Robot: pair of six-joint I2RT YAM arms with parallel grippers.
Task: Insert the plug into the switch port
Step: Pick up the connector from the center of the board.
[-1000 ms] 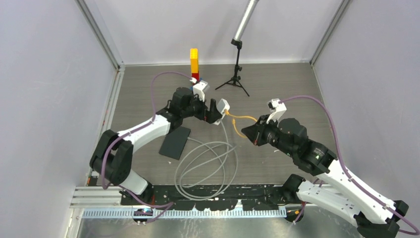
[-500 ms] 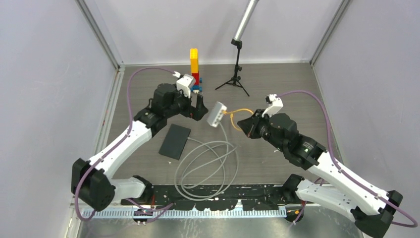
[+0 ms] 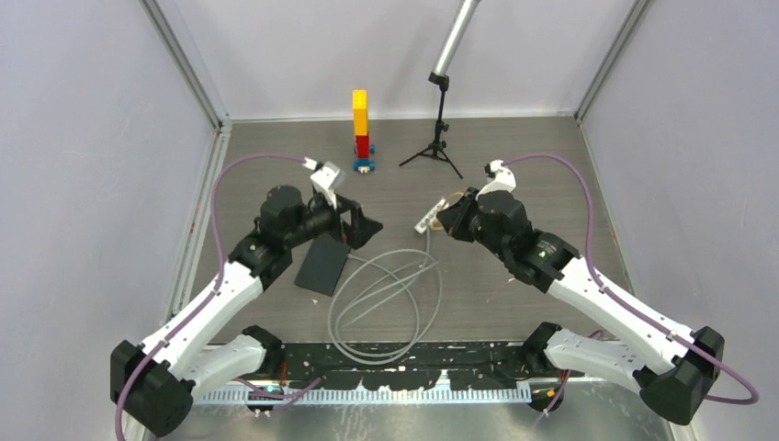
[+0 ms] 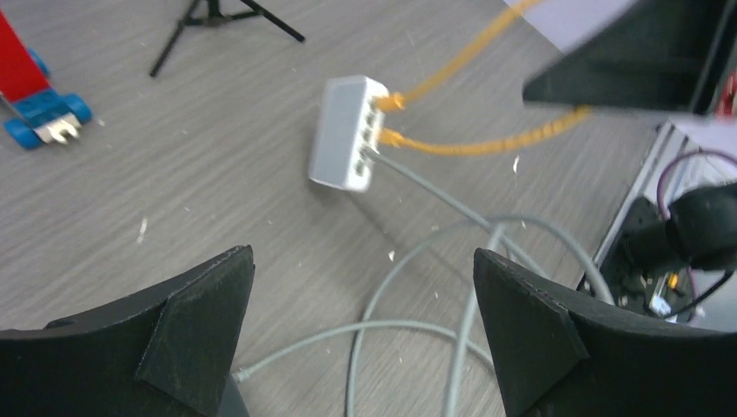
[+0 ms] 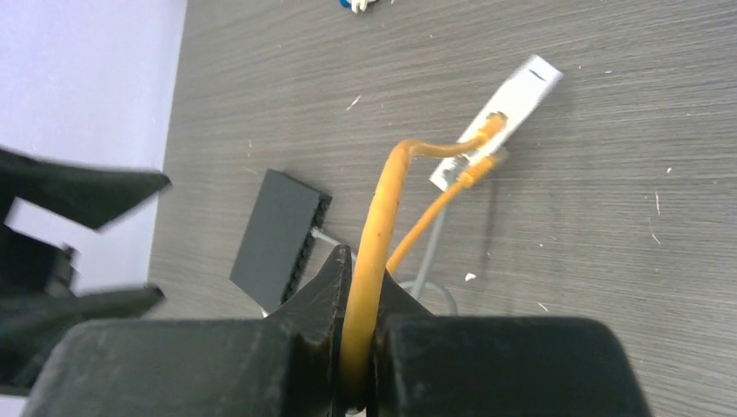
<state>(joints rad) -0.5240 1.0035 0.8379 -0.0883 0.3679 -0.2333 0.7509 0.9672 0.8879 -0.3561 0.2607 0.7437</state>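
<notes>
The white switch box is low over the table's middle; I cannot tell whether it rests flat. Its port side holds one orange plug and a grey cable's end; a second orange plug hangs free beside it. My right gripper is right beside the box and shut on the orange cable. That cable arcs from the fingers to the upper plug, which sits in a switch port of the box. My left gripper is open and holds nothing. It hangs a short way left of the box, in the top view.
A flat black box lies under the left wrist. The grey cable lies in loops toward the near edge. A red-and-yellow brick tower and a small tripod stand at the back. Walls close in both sides.
My left arm has pulled back to the left, away from the white box. The box has moved right and down, and the right gripper has come up close to it with the orange cable.
</notes>
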